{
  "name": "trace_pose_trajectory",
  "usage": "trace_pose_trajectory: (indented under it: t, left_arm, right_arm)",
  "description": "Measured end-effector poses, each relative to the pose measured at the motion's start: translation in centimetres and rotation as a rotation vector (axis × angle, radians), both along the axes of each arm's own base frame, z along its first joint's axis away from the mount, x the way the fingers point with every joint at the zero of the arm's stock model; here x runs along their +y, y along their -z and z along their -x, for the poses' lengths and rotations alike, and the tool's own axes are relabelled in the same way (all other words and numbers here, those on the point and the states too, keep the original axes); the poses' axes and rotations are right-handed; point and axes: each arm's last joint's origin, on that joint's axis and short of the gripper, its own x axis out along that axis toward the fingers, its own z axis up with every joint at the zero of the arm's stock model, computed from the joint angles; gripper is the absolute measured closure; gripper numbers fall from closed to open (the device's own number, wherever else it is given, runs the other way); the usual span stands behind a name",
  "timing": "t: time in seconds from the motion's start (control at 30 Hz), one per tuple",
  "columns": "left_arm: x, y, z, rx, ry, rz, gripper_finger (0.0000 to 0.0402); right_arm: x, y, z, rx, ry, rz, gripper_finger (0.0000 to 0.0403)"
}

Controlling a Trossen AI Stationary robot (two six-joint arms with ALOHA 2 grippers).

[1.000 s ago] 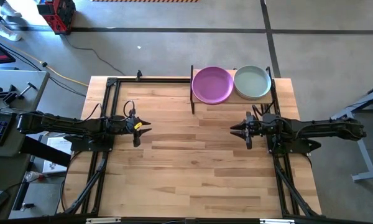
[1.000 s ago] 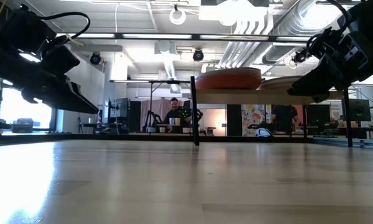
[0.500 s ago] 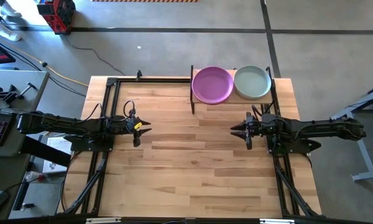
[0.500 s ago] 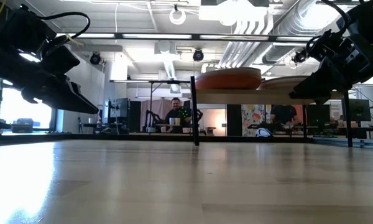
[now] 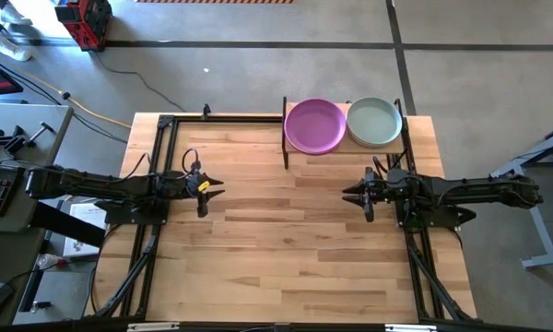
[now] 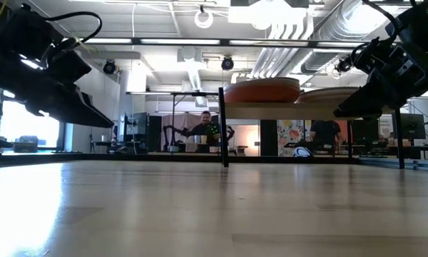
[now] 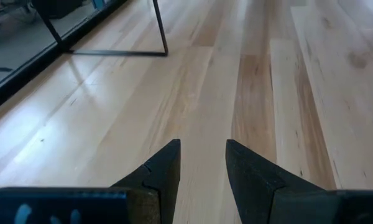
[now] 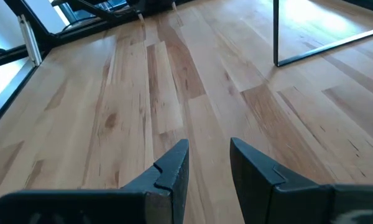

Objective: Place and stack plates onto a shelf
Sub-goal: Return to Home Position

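Stacking looks done: the plates [image 5: 314, 125] sit on the shelf [image 6: 285, 106], far right. The left gripper [image 7: 202, 146] and right gripper [image 8: 208, 146] hover mid-table, slightly parted and empty. I judge only homing remains.

Both arms stretched inward and level, left gripper [image 5: 214, 190] facing right gripper [image 5: 350, 194] — fingers [image 7: 165, 171] slightly parted, empty.

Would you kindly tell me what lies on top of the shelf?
Two stacks on the shelf: a purple plate tops the left, a pale green plate the right. The low view shows an orange-red plate lower down; others are covered.
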Motion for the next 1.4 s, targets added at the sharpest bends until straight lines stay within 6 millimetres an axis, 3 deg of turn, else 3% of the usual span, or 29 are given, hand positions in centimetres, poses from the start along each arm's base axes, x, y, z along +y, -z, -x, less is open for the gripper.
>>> trace_pose_trajectory:
  t: [0.57,1.4]
  left_arm:
    - [-0.1,-2.6,0.9,-0.253,0.0,-0.02,0.0284]
    - [-0.2,-5.1,2.6,-0.524,0.001,-0.042,0.0284]
  right_arm:
    - [0.0,-0.2,0.1,-0.017,0.0,0.002,0.0304]
    - [0.2,-3.0,2.1,-0.317,0.0,0.026,0.0304]
